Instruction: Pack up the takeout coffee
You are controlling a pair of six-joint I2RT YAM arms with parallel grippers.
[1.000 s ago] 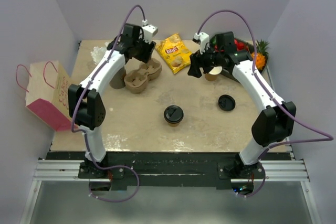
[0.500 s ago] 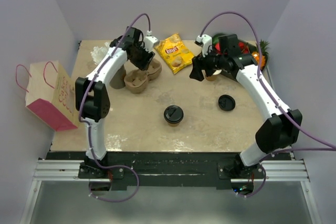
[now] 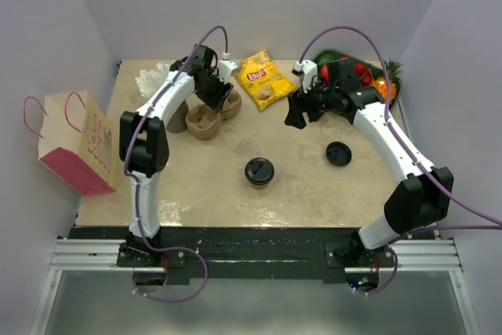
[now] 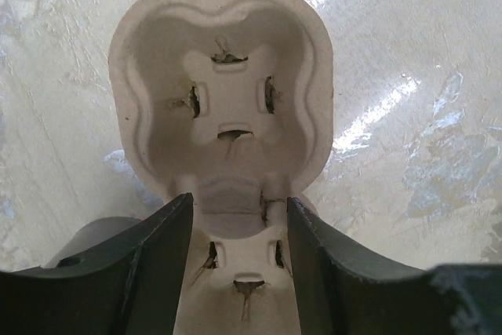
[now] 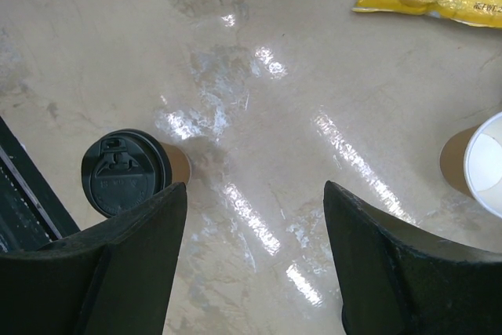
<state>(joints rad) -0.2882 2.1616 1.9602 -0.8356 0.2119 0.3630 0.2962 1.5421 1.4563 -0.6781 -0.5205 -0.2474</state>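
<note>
The takeout coffee [image 3: 259,172], a tan cup with a black lid, stands mid-table; in the right wrist view it [image 5: 129,172] sits just left of my left finger. My right gripper [image 3: 296,111] [image 5: 255,217] is open and empty, above bare table behind the coffee. A lidless tan cup [image 5: 478,164] stands at that view's right edge. My left gripper [image 3: 213,93] [image 4: 239,217] is open, low over the narrow middle of a pulp cup carrier [image 3: 210,115] [image 4: 223,84], one finger on each side.
A loose black lid [image 3: 338,153] lies right of the coffee. A yellow chips bag [image 3: 261,78] lies at the back centre, fruit [image 3: 369,76] at the back right. A pink and tan paper bag [image 3: 74,143] stands off the table's left edge.
My left gripper has come down from the back onto the cup carrier. My right gripper has shifted slightly toward the front. The coffee and the carrier have not moved.
</note>
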